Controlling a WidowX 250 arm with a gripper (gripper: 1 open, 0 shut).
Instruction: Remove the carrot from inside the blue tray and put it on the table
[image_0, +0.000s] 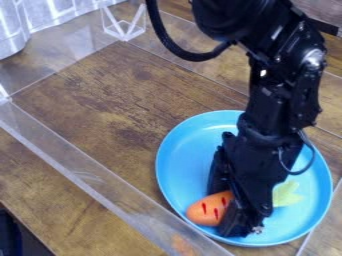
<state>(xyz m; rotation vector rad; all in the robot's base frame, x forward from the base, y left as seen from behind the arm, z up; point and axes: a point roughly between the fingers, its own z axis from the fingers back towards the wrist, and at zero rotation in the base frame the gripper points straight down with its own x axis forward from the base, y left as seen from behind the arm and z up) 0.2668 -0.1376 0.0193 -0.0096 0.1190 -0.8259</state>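
**Carrot pinched at the near rim of the blue tray**

The black gripper (241, 212) points straight down into the blue tray (187, 150), its jaws closed on the orange carrot (209, 210), which lies low in the tray's near part, close to the raised rim. The pale green leafy top (285, 194) shows beside the gripper. A clear plastic wall (80, 165) runs just left of the tray. Beyond it, the glossy dark wooden table (120, 90) lies bare toward the far side.
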